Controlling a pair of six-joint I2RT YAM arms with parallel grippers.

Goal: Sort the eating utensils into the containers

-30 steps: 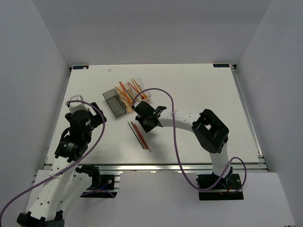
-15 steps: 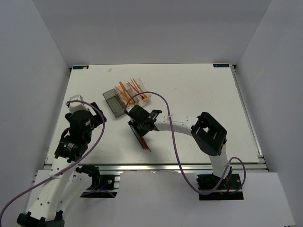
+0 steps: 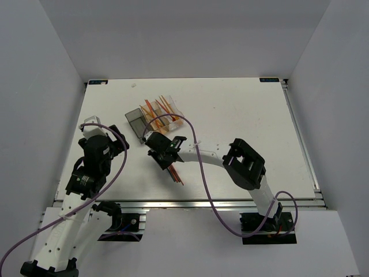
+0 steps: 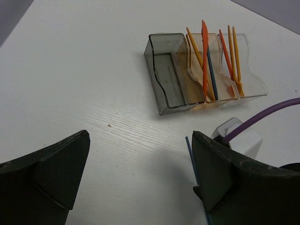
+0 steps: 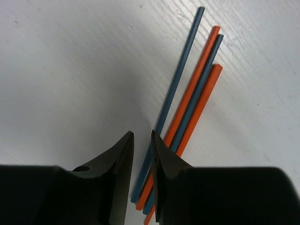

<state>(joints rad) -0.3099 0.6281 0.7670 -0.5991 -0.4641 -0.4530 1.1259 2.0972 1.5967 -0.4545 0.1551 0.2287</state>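
Observation:
Three joined containers stand at mid-table: a smoky grey one point(image 3: 137, 122), an amber one point(image 3: 151, 115) and a clear one point(image 3: 173, 112). In the left wrist view the grey one point(image 4: 166, 77) is empty, while the amber one point(image 4: 220, 89) and the clear one point(image 4: 253, 79) hold orange, red and blue utensils. Loose utensils point(image 3: 176, 173) lie on the table. My right gripper point(image 3: 159, 151) hangs just over them. Its jaws point(image 5: 141, 135) are a narrow gap apart above a blue utensil point(image 5: 180, 77), beside orange ones point(image 5: 197, 70). My left gripper point(image 4: 140, 154) is wide open and empty.
The right arm's purple cable point(image 3: 199, 167) loops over the table near the containers. A white wrist part with that cable point(image 4: 236, 138) shows in the left wrist view. White walls enclose the table on three sides.
My right gripper has moved left and toward the near edge, from beside the containers to over the loose utensils. The left arm has not moved.

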